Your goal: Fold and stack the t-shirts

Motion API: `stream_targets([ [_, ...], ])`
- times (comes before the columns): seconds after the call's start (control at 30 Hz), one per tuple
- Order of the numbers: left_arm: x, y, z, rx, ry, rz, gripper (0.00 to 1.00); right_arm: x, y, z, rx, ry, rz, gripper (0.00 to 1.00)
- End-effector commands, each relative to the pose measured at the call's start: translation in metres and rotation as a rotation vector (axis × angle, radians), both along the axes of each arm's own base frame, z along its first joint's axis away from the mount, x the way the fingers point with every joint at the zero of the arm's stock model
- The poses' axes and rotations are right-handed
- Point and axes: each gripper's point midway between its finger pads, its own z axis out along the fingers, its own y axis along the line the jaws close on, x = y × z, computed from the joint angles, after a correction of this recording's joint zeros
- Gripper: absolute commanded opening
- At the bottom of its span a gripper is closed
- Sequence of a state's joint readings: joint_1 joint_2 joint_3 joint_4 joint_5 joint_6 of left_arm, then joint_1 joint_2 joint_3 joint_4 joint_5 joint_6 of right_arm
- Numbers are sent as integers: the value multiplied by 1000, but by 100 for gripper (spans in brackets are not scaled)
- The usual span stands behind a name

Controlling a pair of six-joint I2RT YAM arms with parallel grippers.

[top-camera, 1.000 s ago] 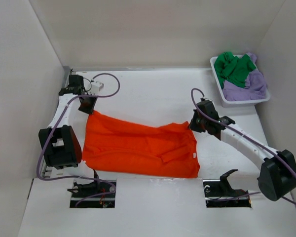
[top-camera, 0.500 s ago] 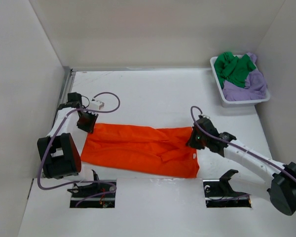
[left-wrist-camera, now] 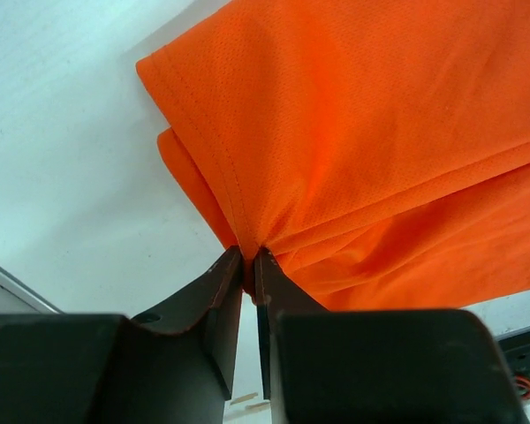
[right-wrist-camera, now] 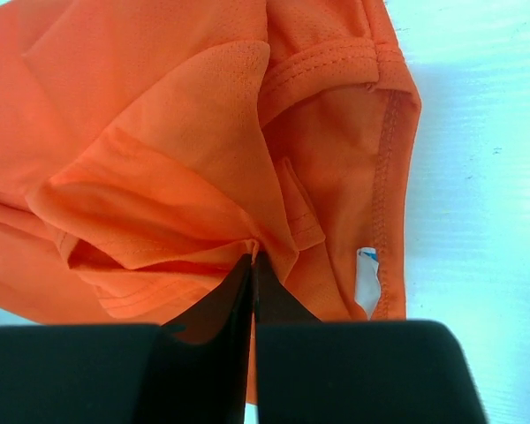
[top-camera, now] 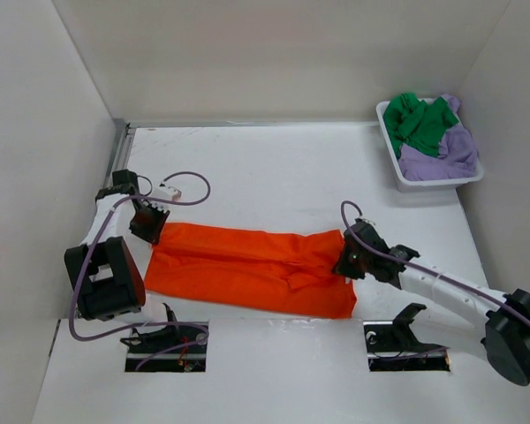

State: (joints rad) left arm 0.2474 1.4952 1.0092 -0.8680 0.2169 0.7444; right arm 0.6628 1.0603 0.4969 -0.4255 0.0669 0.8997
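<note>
We see the bright orange cloth t-shirt point(top-camera: 247, 269) lying on the white worktop point(top-camera: 274, 168), just in front of the two arm bases. It is folded along its length into a long band running from left to right, and the nearer layer shows as a wider strip beneath the upper one.

The left end effector point(top-camera: 152, 231) sits at the far left corner of the band. In the left wrist view, the left end effector point(left-wrist-camera: 248, 261) has its two dark fingers pressed almost together on a bunched fold of the bright orange cloth t-shirt point(left-wrist-camera: 380, 132), with only a thin sliver of fabric between them. The hemmed corner fans out past the fingertips, and a second layer peeks out under it.

The right end effector point(top-camera: 344, 259) sits at the middle of the band's right end. In the right wrist view, the right end effector point(right-wrist-camera: 252, 261) is pressed together on gathered folds of the bright orange cloth t-shirt point(right-wrist-camera: 159, 132). A stitched seam runs along the right edge, and a small white label point(right-wrist-camera: 366, 281) shows just beside the fingers.

Well apart, in the far right corner of the worktop, stands a white plastic basket point(top-camera: 387, 141). A crumpled green cloth t-shirt point(top-camera: 420, 124) lies in it, resting partly on a pale lavender cloth t-shirt point(top-camera: 446, 159), both unfolded.
</note>
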Motion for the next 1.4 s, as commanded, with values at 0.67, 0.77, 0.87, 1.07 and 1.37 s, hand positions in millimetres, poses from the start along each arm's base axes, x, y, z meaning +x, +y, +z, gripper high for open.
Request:
stream_targets([
  [0.67,71,-1,129,251,-361,-181,60,-21,-2,34,71,-45,39,33],
  [0.77,74,-81,141,196,-425,-386,61,-16,0,33,69,-58,15,35],
  [0.87,53,-182,130,97,-434,-623,63,-7,6,38,84,-94,8,38],
  [1.07,14,-293,78,-11,-352,-881,62,1,7,28,75,-91,-22,39],
  [1.37,49,-220,52,77,-312,-647,62,-8,7,12,99,-27,-84,42],
])
